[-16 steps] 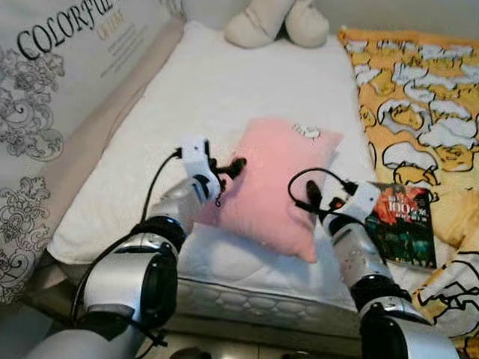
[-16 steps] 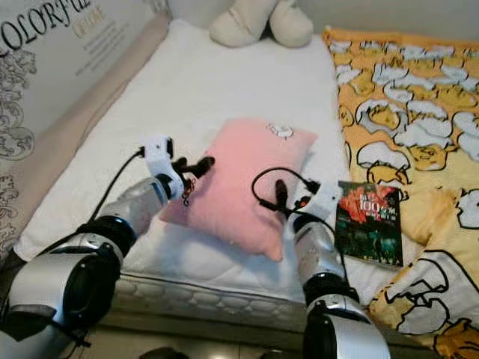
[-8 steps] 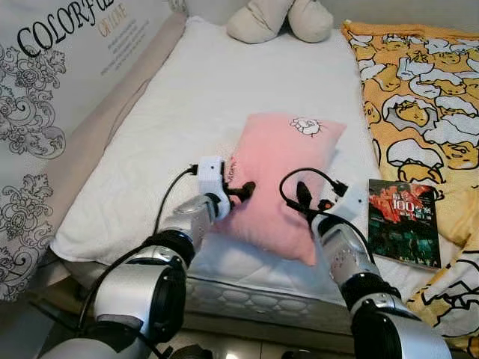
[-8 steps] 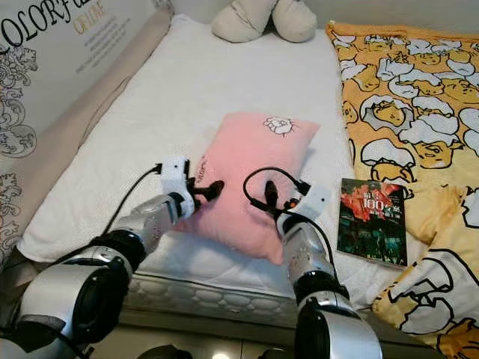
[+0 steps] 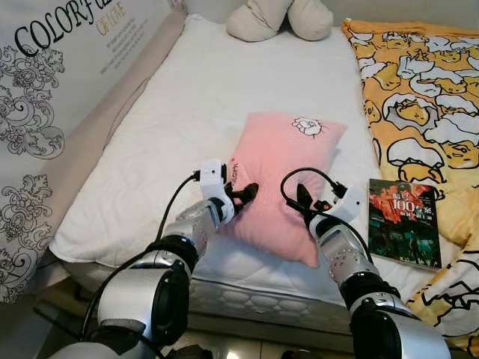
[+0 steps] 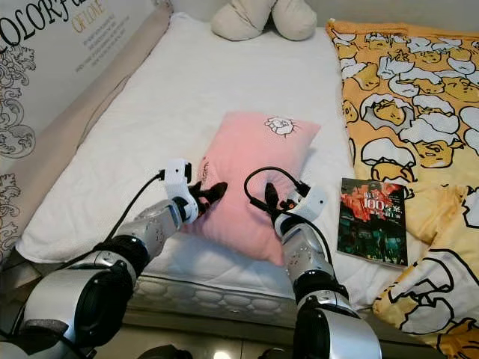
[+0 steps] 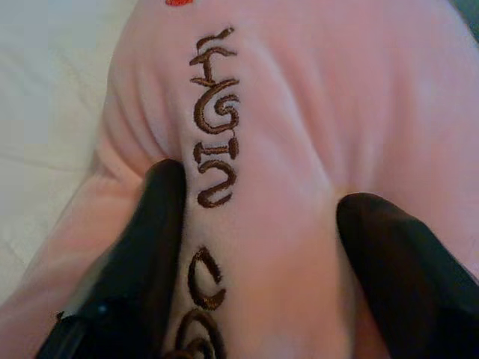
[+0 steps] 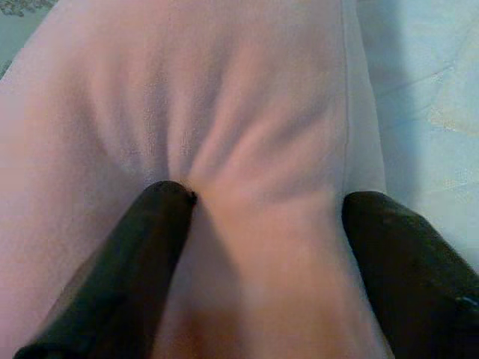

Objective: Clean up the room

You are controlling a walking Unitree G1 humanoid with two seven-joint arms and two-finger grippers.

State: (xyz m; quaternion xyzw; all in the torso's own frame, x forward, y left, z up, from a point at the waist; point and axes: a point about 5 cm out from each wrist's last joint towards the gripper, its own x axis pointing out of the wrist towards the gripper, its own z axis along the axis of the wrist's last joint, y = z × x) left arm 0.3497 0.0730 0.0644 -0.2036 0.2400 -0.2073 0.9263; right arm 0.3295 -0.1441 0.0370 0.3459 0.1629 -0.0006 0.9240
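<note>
A bed with a white quilted mattress [image 5: 209,97] fills the room; a pale printed panel [image 5: 52,90] with black lettering and scrollwork flanks its left.

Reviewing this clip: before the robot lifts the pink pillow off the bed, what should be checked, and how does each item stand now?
1. Left gripper pinching a fold of the pink pillow: not yet.
2. Right gripper pinching a fold at the pillow's other side: ok.
3. Nothing lying on the pillow: ok.
4. Book apart from the pillow: ok.
5. Grip firm enough to hold when lifted: cannot tell.
</note>
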